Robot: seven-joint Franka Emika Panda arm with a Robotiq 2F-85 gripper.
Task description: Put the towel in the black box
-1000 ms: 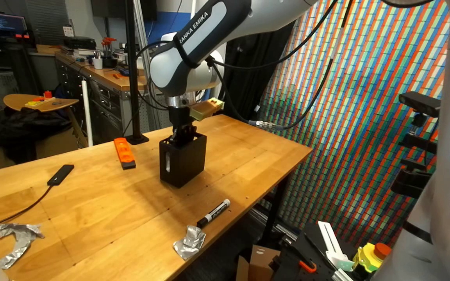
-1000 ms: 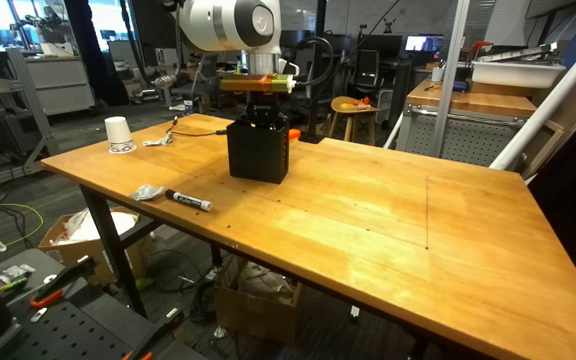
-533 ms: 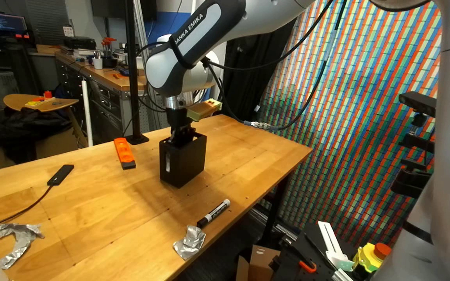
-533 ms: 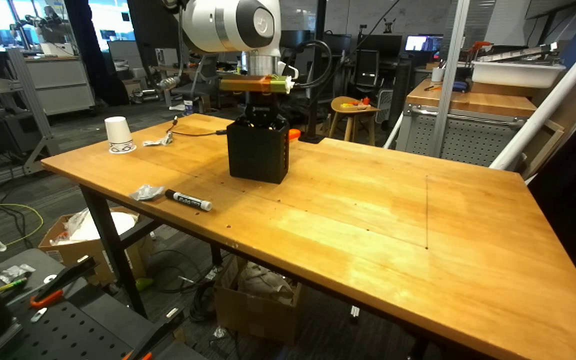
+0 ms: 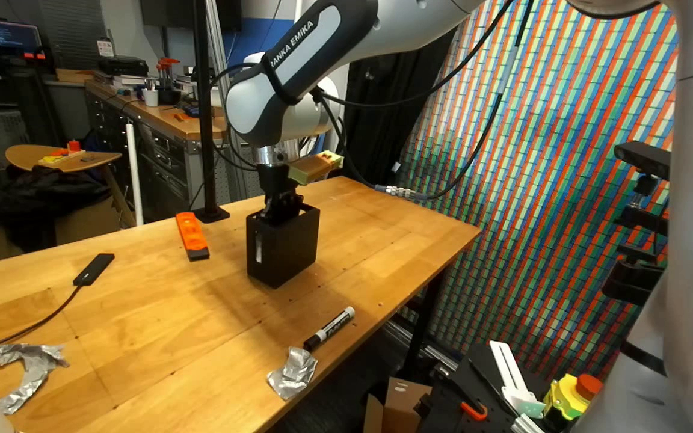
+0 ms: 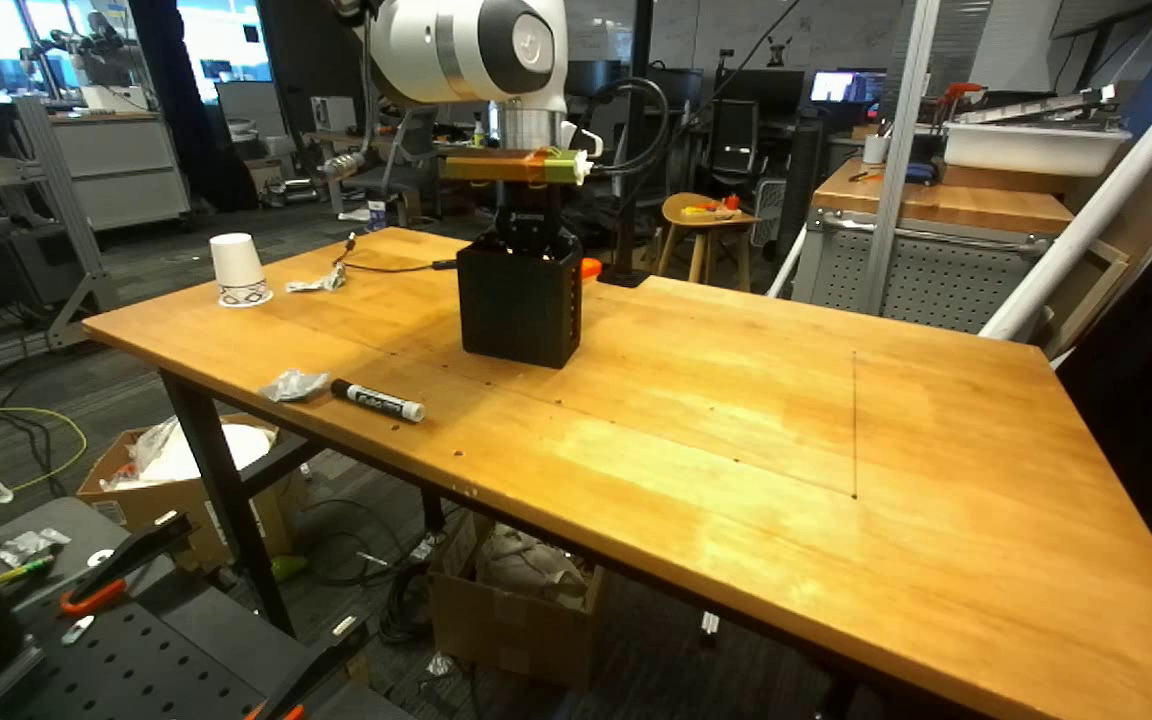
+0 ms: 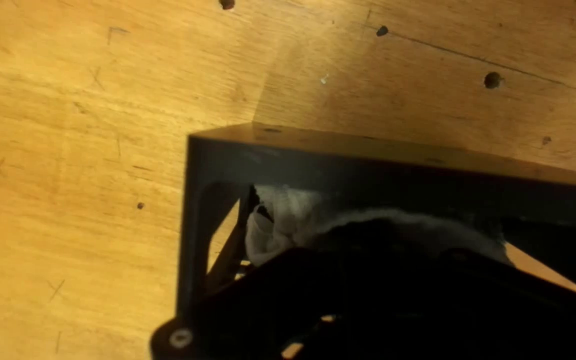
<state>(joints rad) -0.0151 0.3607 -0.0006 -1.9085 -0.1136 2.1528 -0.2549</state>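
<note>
Black box (image 6: 516,310) just shifted slightly, tool (image 5: 280,211) down in it, can't tell if clamped or apart; towel (image 7: 288,212) is inside, so likely just release/exit left.

all views overlook the black box (image 6: 516,308), wrist view nearest.

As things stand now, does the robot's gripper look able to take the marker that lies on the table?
Probably not directly: the gripper reaches down into the black box, whose walls stand in its way. It would likely have to rise out first; nothing appears to cover the marker.
</note>
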